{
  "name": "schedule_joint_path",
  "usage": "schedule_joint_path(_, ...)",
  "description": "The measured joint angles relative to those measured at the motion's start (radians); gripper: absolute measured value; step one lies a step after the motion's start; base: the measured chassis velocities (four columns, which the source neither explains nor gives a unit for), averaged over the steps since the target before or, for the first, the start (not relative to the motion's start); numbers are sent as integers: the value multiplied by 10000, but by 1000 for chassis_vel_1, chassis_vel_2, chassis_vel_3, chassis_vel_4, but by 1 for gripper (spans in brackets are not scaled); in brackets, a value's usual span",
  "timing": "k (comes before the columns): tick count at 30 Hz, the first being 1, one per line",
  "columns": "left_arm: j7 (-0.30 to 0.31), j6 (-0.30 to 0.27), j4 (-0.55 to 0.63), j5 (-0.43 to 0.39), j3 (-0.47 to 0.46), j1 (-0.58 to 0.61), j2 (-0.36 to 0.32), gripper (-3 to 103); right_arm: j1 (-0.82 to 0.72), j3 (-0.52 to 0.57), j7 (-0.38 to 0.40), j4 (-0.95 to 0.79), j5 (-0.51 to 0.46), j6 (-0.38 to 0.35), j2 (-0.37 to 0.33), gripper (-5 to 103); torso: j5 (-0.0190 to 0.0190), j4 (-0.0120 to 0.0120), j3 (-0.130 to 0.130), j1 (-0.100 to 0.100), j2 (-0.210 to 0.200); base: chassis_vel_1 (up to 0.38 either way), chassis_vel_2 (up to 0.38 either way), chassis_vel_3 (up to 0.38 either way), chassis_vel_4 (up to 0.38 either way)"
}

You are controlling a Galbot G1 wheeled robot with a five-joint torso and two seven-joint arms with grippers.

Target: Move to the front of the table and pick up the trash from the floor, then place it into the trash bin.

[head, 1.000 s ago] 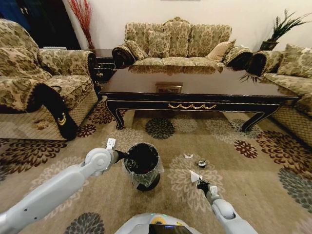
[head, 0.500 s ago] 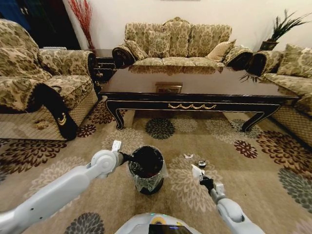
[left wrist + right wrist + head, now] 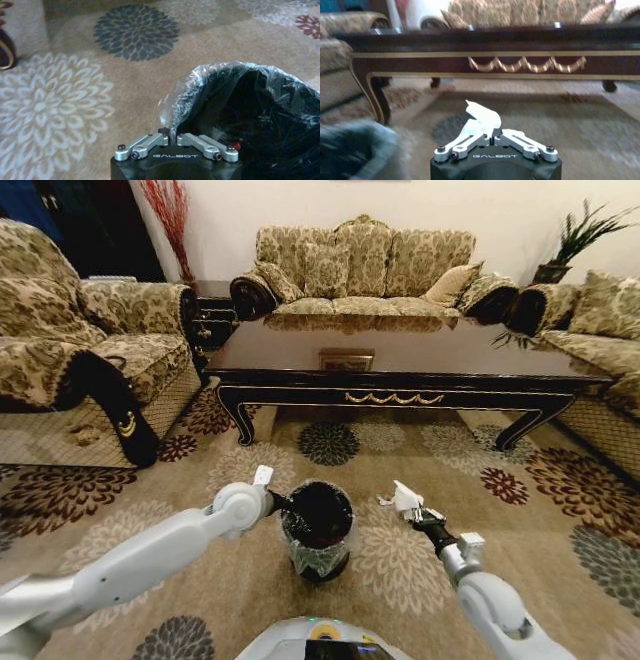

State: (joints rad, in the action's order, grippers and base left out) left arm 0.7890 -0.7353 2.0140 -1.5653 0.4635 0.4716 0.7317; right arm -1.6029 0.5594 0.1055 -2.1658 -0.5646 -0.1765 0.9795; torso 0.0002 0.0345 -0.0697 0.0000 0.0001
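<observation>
Crumpled white paper trash (image 3: pixel 405 498) sits pinched in the right gripper (image 3: pixel 412 510), raised above the floral carpet (image 3: pixel 520 530) just right of the small round black trash bin (image 3: pixel 318 530) lined with clear plastic. The left gripper (image 3: pixel 172 139) has its fingers pressed together on the liner's near-left rim, its arm stretched forward from the left. The right arm reaches forward and upward, wrist angled toward the long glossy dark wood table (image 3: pixel 420 370) beyond. Doing this well likely means carrying the paper left until it hangs squarely over the bin's mouth before letting go, keeping the bin steady.
</observation>
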Motion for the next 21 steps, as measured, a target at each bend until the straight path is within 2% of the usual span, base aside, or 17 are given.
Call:
schedule_joint_path(3, 148, 0, -133, -121, 299, -400, 353, 3, -171, 89, 237, -563, -85, -125, -35, 0, 0, 0, 0, 0, 0, 0, 0, 0, 0)
schedule_joint_path(7, 503, 1, -488, -494, 1113, -1380, 1311, 3, -706, 261, 360, -1466, -177, -254, -120, 0, 1, -6, 0, 0, 0, 0, 0, 0, 0)
schedule_joint_path(14, 696, 0, -697, -732, 1933, -2042, 1872, 3, -1359, 141, 257, -2156, 57, -263, -162, 0, 1, 0, 0, 0, 0, 0, 0, 0, 0)
schedule_joint_path(21, 823, 0, -1021, -788, 2303, -2290, 2437, 3, -1752, -39, 255, -2666, 394, -302, -197, 0, -1, -2, 0, 0, 0, 0, 0, 0, 0)
